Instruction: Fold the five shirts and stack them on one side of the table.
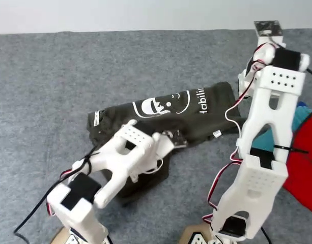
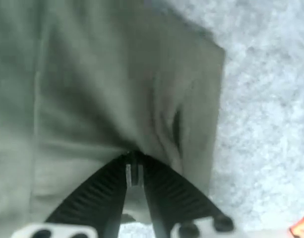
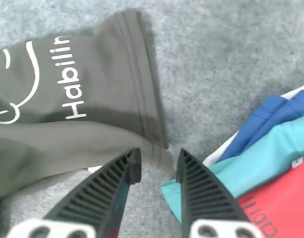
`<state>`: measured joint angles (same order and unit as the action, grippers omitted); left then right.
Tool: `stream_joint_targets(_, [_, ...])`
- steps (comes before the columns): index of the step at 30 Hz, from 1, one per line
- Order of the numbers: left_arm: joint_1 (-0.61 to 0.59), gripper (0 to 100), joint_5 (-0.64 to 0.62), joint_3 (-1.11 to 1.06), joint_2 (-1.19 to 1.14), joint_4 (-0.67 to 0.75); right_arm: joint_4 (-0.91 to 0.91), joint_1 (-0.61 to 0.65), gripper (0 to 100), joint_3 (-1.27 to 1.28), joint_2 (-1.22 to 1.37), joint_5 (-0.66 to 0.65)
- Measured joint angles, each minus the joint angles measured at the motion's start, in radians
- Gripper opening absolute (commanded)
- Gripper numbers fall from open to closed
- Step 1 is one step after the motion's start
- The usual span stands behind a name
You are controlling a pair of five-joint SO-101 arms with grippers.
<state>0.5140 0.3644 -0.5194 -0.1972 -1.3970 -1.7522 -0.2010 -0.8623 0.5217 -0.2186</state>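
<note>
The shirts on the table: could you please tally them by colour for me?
Dark olive shirt: 1
Blue shirt: 1
Teal shirt: 1
Red shirt: 1
White cloth edge, too little showing to be sure it is a shirt: 1
Total: 4 clear shirts, 5 if the white one counts.
</note>
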Motion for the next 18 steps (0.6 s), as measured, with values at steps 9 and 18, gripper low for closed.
stream_joint_targets(9, [-0.015,0,0.046,-0.232,0.196,-0.002,0.000,-0.034,12.2,0.000,0.000,0.000])
stream_joint_targets(18, [-0.183,0,0.189,-0.236,0.204,-0.040,0.000,-0.034,12.2,0.000,0.000,0.000])
